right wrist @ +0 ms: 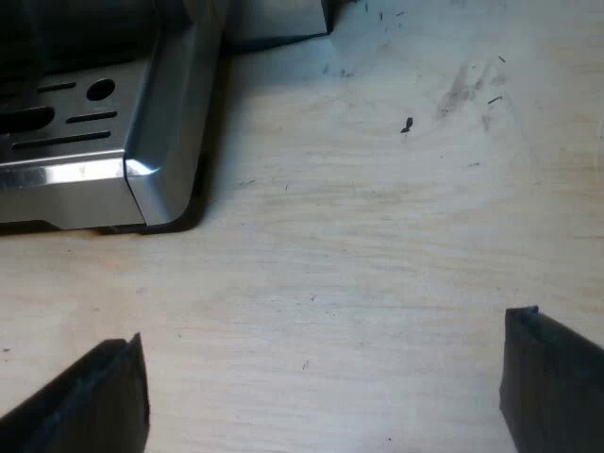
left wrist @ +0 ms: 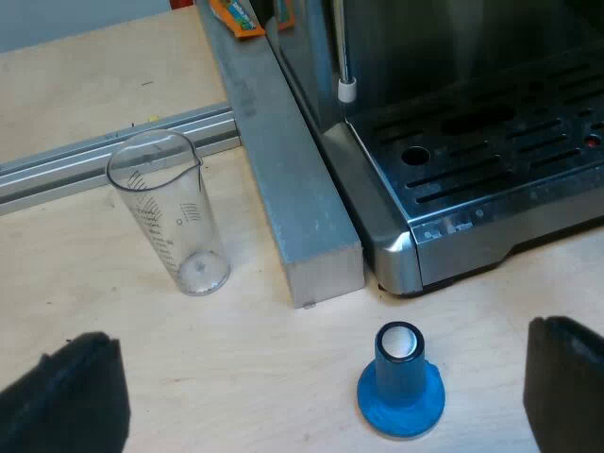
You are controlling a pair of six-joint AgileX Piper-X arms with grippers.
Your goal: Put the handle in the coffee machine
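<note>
The espresso machine (left wrist: 472, 142) shows its slotted metal drip tray (left wrist: 491, 160) and a thin steam wand with a white tip (left wrist: 346, 90). My left gripper (left wrist: 330, 396) is open, its black fingers (left wrist: 66, 396) spread wide above the wooden table. A blue tamper (left wrist: 401, 382) stands upright on the wood between them, a short way from the machine's corner. My right gripper (right wrist: 321, 387) is open too, its fingers (right wrist: 557, 377) wide apart over bare wood beside another corner of the drip tray (right wrist: 142, 160).
An empty clear measuring glass (left wrist: 175, 212) stands on the table beside a grey metal bar (left wrist: 283, 160) that runs along the machine's side. An aluminium rail (left wrist: 94, 156) crosses behind the glass. An orange packet (left wrist: 236, 14) lies on the bar's far end.
</note>
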